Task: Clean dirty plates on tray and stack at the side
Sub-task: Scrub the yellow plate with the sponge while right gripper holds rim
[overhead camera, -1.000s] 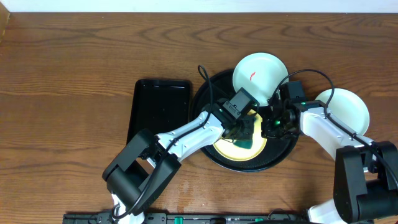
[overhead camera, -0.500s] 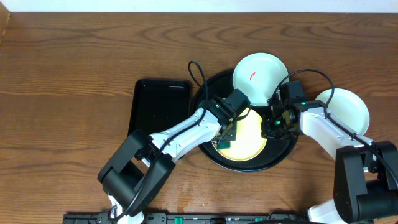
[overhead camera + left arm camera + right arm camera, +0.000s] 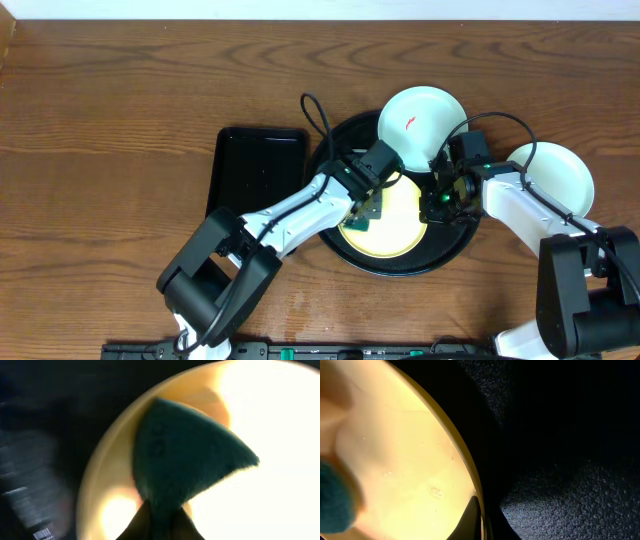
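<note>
On the round black tray (image 3: 345, 150) lies a pale yellow plate (image 3: 400, 228). My left gripper (image 3: 368, 209) is shut on a dark green sponge (image 3: 185, 455) and presses it on the plate's left part (image 3: 112, 510). My right gripper (image 3: 436, 203) is shut on the yellow plate's right rim (image 3: 470, 485), one finger inside and one outside. A white plate with a red smear (image 3: 421, 124) rests on the tray's far rim. Another pale plate (image 3: 552, 180) lies on the wood table to the right, with no smear that I can see.
A smaller rectangular black tray (image 3: 256, 170) lies just left of the round one. Both arms' cables loop over the round tray's far side. Bare wood table (image 3: 120, 130) stretches to the left and back.
My left gripper has swept the sponge from the yellow plate's middle to its left edge. The right gripper has kept its hold on the rim.
</note>
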Controlling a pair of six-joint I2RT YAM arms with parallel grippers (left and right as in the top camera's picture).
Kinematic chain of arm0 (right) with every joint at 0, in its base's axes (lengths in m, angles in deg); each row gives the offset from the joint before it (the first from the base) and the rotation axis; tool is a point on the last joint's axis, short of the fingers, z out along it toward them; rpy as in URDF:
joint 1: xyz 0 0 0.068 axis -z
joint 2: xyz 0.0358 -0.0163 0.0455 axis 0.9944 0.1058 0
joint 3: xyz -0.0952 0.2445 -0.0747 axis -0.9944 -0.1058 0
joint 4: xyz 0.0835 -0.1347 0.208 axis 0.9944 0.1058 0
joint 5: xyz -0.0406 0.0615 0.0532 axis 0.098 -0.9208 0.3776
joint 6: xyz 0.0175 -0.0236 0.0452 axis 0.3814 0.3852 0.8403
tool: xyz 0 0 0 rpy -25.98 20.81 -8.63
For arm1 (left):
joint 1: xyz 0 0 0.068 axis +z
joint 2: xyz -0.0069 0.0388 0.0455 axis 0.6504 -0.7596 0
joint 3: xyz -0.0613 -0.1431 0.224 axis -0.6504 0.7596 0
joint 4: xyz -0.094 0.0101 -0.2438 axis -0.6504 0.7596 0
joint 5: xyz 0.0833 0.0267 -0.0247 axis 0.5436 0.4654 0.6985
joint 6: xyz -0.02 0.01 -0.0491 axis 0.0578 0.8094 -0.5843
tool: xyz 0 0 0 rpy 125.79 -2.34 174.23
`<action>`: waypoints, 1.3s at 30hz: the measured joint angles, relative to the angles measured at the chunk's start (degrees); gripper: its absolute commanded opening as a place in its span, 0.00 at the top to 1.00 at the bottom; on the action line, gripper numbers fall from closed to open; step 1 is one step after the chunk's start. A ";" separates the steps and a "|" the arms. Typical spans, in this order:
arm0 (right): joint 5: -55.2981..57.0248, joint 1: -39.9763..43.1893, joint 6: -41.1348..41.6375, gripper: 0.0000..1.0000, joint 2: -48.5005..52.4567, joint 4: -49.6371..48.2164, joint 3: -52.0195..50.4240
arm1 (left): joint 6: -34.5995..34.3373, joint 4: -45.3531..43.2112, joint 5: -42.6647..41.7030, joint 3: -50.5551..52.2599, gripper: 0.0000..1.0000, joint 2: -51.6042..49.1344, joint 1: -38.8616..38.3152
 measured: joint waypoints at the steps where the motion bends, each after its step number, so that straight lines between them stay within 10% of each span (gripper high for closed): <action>1: 0.00 0.00 0.00 0.99 0.00 0.00 0.00 | -0.22 -1.27 -1.86 0.15 0.92 -0.09 0.13; 24: 0.07 0.00 0.00 0.99 0.02 0.00 0.00 | -6.45 -10.58 -18.53 -0.11 0.93 -3.85 -3.08; 39: 0.07 0.00 0.00 0.99 0.02 0.00 0.00 | -4.15 7.08 -11.34 -3.37 0.93 -2.89 2.64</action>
